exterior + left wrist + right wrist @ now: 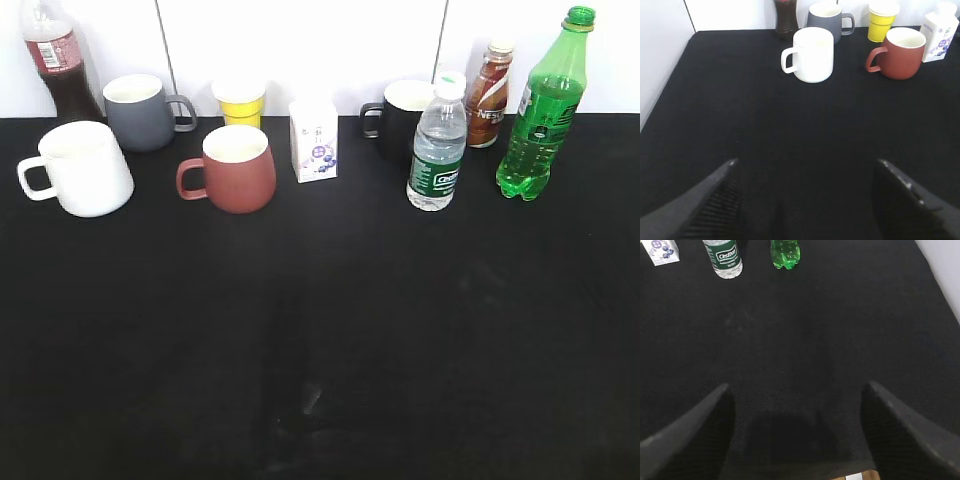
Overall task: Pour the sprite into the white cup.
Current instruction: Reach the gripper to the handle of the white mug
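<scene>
The sprite (545, 108), a tall green bottle with a green cap, stands upright at the back right of the black table; its base shows in the right wrist view (785, 253). The white cup (82, 168) stands at the back left, handle to the left; it also shows in the left wrist view (812, 54). My left gripper (805, 162) is open and empty, high over the near table, well short of the cup. My right gripper (796, 386) is open and empty near the front edge, far from the sprite. Neither gripper shows in the exterior view.
A grey mug (140, 110), reddish-brown mug (236, 167), yellow cup (240, 101), small white carton (314, 138), black mug (400, 115), clear water bottle (438, 142), brown bottle (488, 93) and cola bottle (58, 60) line the back of the table (320, 330).
</scene>
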`<action>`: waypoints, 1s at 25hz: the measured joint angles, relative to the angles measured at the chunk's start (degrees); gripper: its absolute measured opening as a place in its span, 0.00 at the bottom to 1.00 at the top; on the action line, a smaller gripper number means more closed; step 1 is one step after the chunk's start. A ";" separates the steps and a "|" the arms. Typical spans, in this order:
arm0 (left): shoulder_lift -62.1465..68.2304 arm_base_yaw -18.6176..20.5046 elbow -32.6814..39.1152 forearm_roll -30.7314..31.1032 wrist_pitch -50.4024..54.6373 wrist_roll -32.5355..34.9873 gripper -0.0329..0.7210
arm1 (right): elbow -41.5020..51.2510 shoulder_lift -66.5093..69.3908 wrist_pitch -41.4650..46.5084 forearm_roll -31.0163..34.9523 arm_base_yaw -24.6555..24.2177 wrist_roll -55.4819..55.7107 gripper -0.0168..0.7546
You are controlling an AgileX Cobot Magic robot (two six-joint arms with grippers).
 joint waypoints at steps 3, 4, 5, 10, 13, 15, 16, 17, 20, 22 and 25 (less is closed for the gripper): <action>0.00 0.00 0.00 0.00 0.00 0.00 0.85 | 0.00 0.00 0.00 0.00 0.00 0.00 0.78; 0.00 0.00 0.00 0.00 0.00 0.00 0.85 | 0.00 0.00 0.00 0.00 0.00 0.00 0.78; 0.00 0.00 0.00 0.00 0.00 0.00 0.84 | 0.00 0.00 0.00 0.00 0.00 0.00 0.78; 0.00 0.00 -0.60 0.00 -0.92 0.00 0.82 | 0.00 0.00 0.00 0.00 0.00 0.00 0.78; 3.52 0.00 -1.29 1.18 -20.87 0.00 0.82 | 0.00 0.00 0.00 0.00 0.00 0.00 0.78; 11.36 0.00 1.28 3.55 -32.81 0.00 0.82 | 0.00 0.00 0.00 0.00 0.00 0.00 0.78; 16.40 0.00 3.63 4.43 -40.93 0.00 0.82 | 0.00 0.00 0.00 0.00 0.00 0.00 0.78; 22.42 0.00 6.71 4.73 -49.84 0.00 0.82 | 0.00 0.00 0.00 0.00 0.00 0.00 0.78; 42.30 0.00 15.01 5.41 -73.23 0.00 0.82 | 0.00 0.00 0.00 0.00 0.00 0.00 0.78; 58.40 0.00 16.88 4.90 -87.89 0.00 0.82 | 0.00 0.00 0.00 0.00 0.00 0.00 0.78; 79.37 0.00 16.69 0.51 -107.46 0.00 0.82 | 0.00 0.00 0.00 0.00 0.00 0.00 0.78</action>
